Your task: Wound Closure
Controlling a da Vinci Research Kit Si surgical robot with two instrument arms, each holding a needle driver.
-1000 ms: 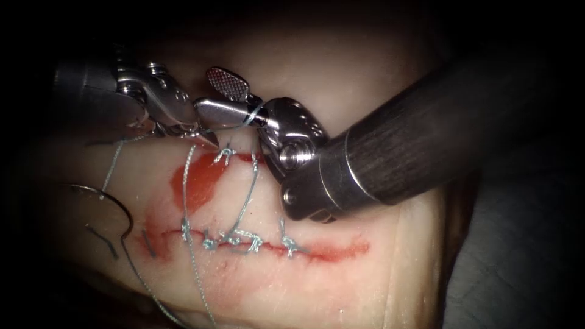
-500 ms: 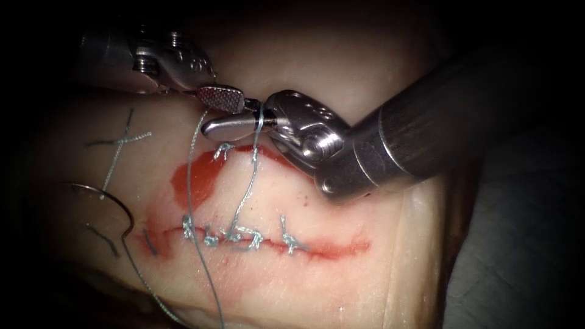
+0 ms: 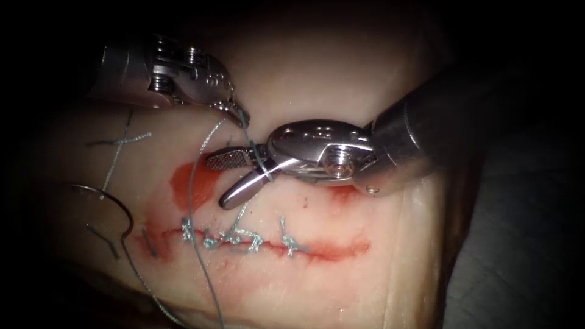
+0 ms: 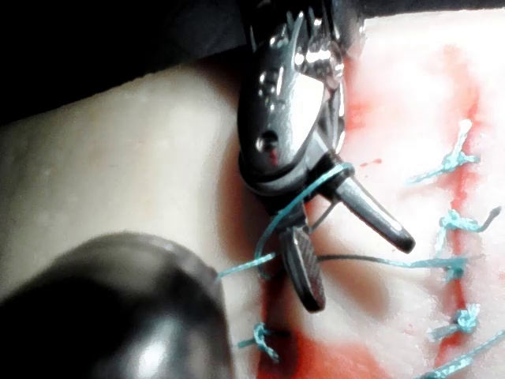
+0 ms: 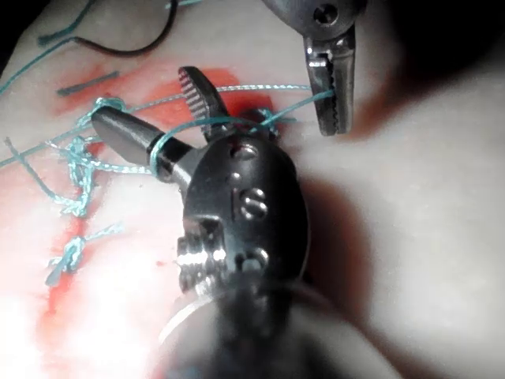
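My left tool (image 3: 236, 113) reaches in from the upper left, jaws shut on the thread (image 3: 245, 135); it also shows in the right wrist view (image 5: 331, 99). That thread runs down to a loop (image 3: 263, 166) wound around my right tool (image 3: 215, 183), whose jaws stand open and hold nothing (image 4: 359, 272) (image 5: 142, 96). Its tip hovers above the stitched cut (image 3: 317, 250), over the knots (image 3: 241, 237). The curved needle (image 3: 113, 204) lies on the tissue left of the cut, free of both tools, its thread trailing toward the front edge (image 3: 204, 286).
Red fluid (image 3: 192, 183) pools on the tissue above the cut's left half. Short cut ends of thread (image 3: 119, 143) lie at the far left. The tissue's edge (image 3: 426, 244) drops off at the right, beside a dark cloth.
My right tool has swung down toward the cut with the thread loop still around its open jaws. My left tool has moved right and slightly up, keeping the thread.
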